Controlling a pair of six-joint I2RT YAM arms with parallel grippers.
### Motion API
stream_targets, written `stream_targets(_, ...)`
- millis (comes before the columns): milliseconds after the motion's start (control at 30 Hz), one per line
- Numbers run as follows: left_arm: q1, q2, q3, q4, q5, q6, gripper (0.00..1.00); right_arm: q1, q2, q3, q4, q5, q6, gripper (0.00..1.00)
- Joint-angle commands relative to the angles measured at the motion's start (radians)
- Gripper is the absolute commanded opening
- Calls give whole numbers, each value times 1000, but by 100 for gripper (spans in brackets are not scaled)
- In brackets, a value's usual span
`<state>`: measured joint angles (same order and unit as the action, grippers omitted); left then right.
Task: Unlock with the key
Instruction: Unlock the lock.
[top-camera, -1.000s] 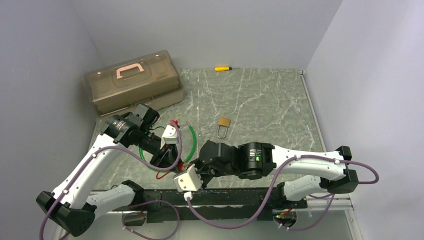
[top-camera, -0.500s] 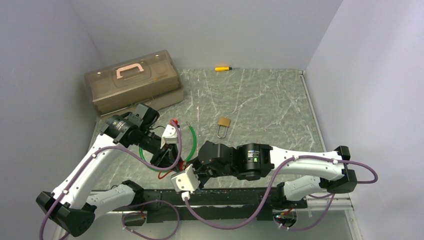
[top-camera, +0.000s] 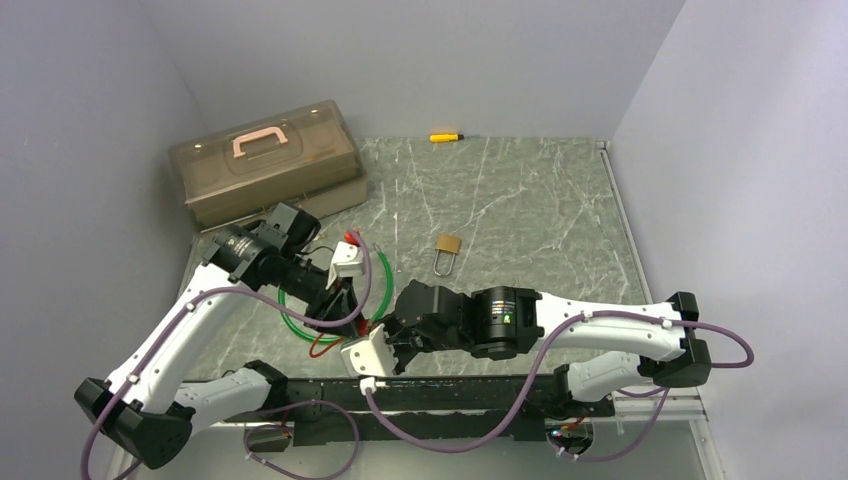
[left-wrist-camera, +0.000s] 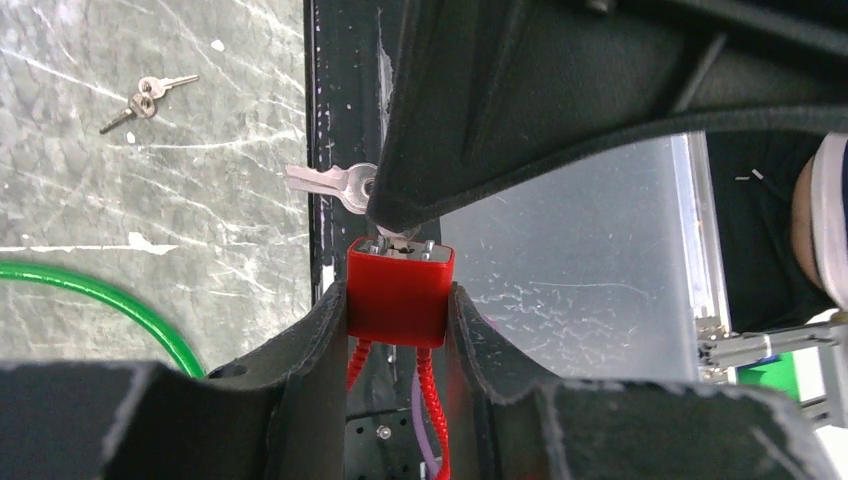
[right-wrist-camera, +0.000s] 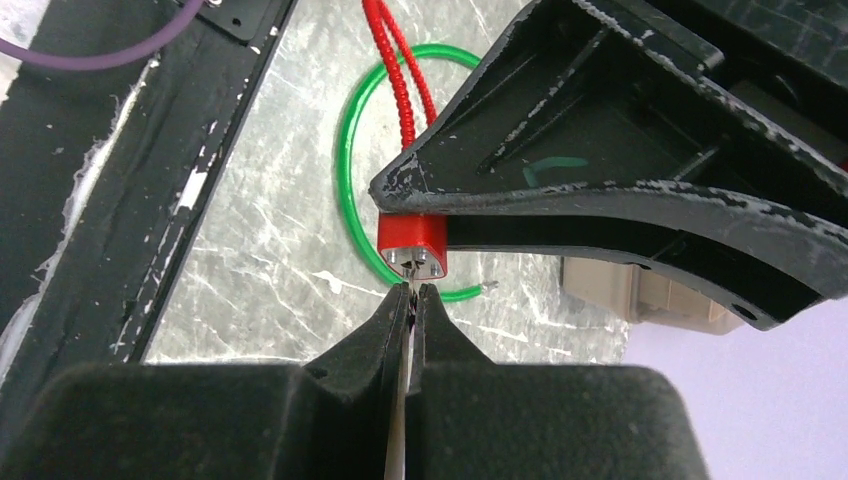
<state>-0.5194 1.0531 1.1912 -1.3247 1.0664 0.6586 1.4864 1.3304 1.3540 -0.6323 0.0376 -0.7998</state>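
Left gripper (left-wrist-camera: 398, 312) clamps the red lock (left-wrist-camera: 400, 285); right gripper (right-wrist-camera: 413, 305), at its 12 o'clock, pinches the silver key (left-wrist-camera: 338, 184).

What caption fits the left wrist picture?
Left gripper clamps the red lock; right gripper holds keys at its exposed end.

The red lock (left-wrist-camera: 400, 296) looks glossy plastic, the key (left-wrist-camera: 327, 184) bright smooth metal, the tabletop (left-wrist-camera: 150, 210) polished marbled stone.
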Motion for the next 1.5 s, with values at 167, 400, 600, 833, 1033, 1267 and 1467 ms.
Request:
stream_targets(167, -24, 52, 119, 220, 238, -106, 0, 6, 32, -13, 303, -64, 13, 0)
stream_targets(400, -25, 23, 83, 170, 228, -38, 0, -14, -77, -31, 246, -69, 18, 41)
stream_targets(600, -24, 15, 82, 154, 232, -23, 0, -14, -99, 0, 151, -82, 15, 49)
stream_targets(833, -22, 11, 82, 157, 222, -31, 0, -14, -63, 77, 41, -166, 1, 53)
stream_targets(1033, -13, 4, 76, 156, 213, -27, 0, -16, -44, 128, -69, -195, -12, 53)
stream_targets(1267, -8, -5, 61, 154, 198, -20, 0, -14, -95, 142, -143, -97, -13, 55)
stream_targets(1467, -6, -10, 61, 157, 215, -31, 0, -15, -142, 84, -48, -41, -27, 58)
